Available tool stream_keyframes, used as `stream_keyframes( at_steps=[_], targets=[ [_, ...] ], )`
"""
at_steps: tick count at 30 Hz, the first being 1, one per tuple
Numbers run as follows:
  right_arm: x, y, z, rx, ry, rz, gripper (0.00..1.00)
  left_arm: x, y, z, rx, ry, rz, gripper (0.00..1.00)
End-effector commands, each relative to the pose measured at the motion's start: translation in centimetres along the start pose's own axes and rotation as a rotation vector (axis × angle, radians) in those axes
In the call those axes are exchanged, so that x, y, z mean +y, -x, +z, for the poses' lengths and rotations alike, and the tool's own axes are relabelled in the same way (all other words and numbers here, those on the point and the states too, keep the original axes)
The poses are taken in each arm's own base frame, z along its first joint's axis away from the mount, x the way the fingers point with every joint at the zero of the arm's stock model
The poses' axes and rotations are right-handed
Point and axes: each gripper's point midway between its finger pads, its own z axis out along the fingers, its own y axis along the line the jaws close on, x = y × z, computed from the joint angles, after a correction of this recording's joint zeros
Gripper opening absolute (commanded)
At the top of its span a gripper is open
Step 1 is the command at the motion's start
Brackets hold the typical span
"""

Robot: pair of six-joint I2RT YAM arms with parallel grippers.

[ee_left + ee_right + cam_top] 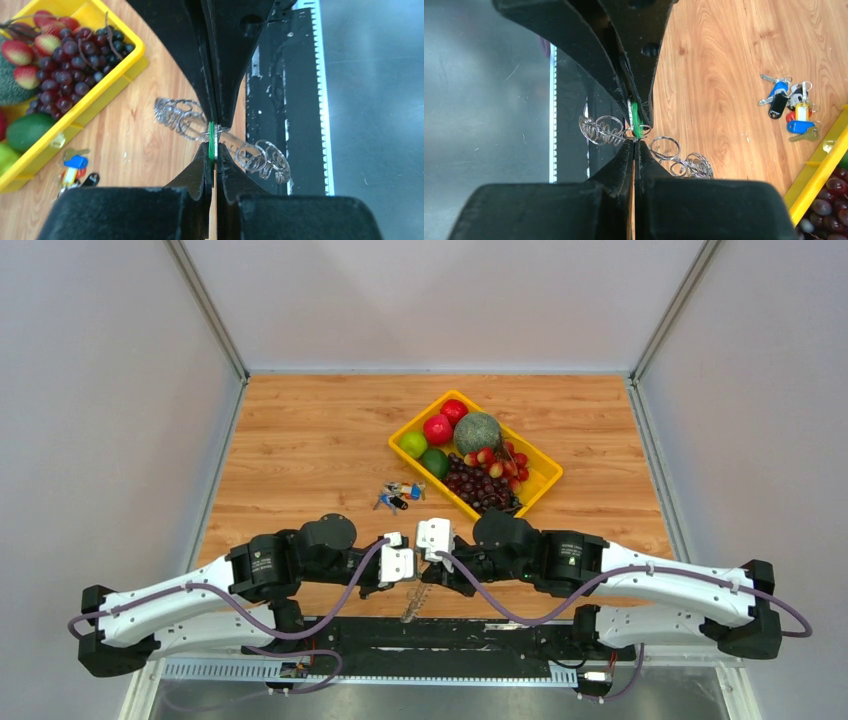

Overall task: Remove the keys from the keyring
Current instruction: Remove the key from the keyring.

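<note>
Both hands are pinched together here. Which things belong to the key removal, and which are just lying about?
Job: large thin metal keyring; small silver wire coils strung along it; small green tag, pinched by left hand and right hand.
Lying about: small bunch of keys with blue, red and black heads; yellow plastic tray of fruit.

Wood-grain table (320,440), plain pale grey walls (430,300) on three sides, metal corner posts (212,315), perhaps grey floor (450,705) below

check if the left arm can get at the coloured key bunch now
Likely not yet: the bunch lies unblocked on the table, but the left hand is shut on the green tag.
</note>
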Motion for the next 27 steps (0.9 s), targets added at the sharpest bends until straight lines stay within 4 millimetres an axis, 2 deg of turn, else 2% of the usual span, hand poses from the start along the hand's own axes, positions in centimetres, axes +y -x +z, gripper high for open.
stream_keyframes(
  at_steps=[1,8,9,11,15,19,27],
  targets=[
    [0.1,-0.6,-0.3,0.107,0.006,0.022,0.00,0.9,2.1,-0.3,-0.061,0.046,-0.016,0.00],
    [-0.5,-1.6,0.3,0.200,-0.012,0.057,0.00,1.0,1.1,0.1,-0.035,0.055,-0.037,0.00],
    [-0.9,-1.5,0.3,0.201,-0.034,0.059,0.04,1.0,1.1,0.2,-0.036,0.056,-0.039,0.00],
    [-1.7,-1.2,0.2,0.192,-0.079,0.058,0.25,1.0,1.1,0.3,-0.045,0.057,-0.043,0.00],
    [-2.4,0.3,-0.6,0.097,-0.120,0.032,0.41,1.3,1.6,0.2,-0.077,0.075,-0.035,0.00],
    [-2.3,1.2,-2.0,-0.046,-0.129,0.000,0.44,1.4,2.4,-0.4,-0.118,0.087,-0.016,0.00],
    [-2.1,1.1,-4.0,-0.329,-0.161,-0.034,0.43,1.4,3.5,-1.4,-0.174,0.094,0.008,0.00]
  ],
)
